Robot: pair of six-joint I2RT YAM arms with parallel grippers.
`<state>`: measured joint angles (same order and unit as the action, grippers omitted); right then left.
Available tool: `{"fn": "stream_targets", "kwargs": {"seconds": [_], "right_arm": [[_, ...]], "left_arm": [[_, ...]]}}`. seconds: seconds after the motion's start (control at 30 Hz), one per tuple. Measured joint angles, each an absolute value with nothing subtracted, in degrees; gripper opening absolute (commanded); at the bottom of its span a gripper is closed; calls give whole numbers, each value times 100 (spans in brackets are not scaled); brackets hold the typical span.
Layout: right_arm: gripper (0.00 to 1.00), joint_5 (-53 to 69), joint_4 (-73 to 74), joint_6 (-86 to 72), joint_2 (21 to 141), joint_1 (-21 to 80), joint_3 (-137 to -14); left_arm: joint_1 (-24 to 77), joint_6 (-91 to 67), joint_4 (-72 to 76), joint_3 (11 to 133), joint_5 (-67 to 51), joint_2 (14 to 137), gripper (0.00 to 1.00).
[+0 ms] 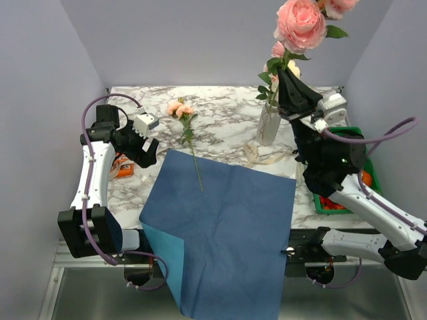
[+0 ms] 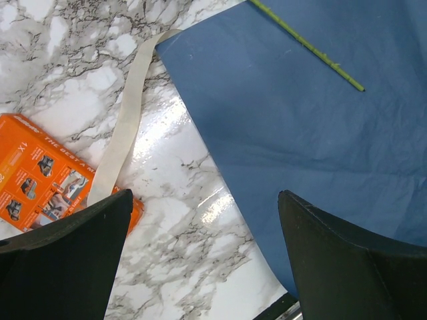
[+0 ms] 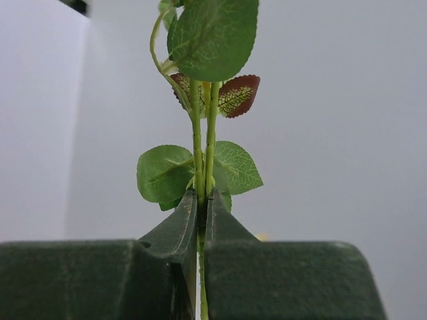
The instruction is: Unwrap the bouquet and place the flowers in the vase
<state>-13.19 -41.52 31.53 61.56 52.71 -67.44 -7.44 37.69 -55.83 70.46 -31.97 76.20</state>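
Right fingers (image 3: 180, 227) are pressed together on two thin green stems, so my right gripper (image 3: 201, 197) has the flowers (image 3: 203, 133) pinched upright, with round leaves fanning out just above the tips. From the top camera that right gripper (image 1: 288, 77) sits just above and beside the mouth of the vase (image 1: 268, 123), and the big pink blooms of the flowers (image 1: 300, 23) tower over it. I cannot tell whether the stem ends are inside the vase; the gripper and leaves cover the mouth.

A loop of beige ribbon (image 1: 263, 155) lies at the foot of the vase. Behind my right arm is the green crate (image 1: 373, 180) with toy produce inside.

On the other side, my left gripper (image 2: 205, 195) hangs with its fingers spread wide, holding nothing, over the marble table (image 2: 67, 80) at the edge of the blue paper (image 2: 300, 120). That blue paper (image 1: 220, 227) lies flat and spills over the near table edge. One small rose sprig (image 1: 187, 127) lies with its stem end on the paper and its blooms on the marble. A second strip of ribbon (image 2: 127, 127) runs across an orange packet (image 2: 40, 177) beside the left fingers.
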Motion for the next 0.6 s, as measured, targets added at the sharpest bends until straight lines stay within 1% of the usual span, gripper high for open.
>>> {"fn": "stream_targets", "kwargs": {"seconds": [0.13, 0.23, 0.6], "right_arm": [[1, -1446, -4552, 2814, 6482, 4274, -6578], [1, -1553, -4687, 2552, 6807, 3747, -6508], [1, -1579, -5448, 1820, 7474, 2904, -6412]], "left_arm": [[-744, 3763, -5581, 7085, -3205, 7658, 99], [-744, 3763, -5583, 7094, -3205, 7669, 99], [-744, 3765, -5581, 7279, -3201, 7885, 99]]}}
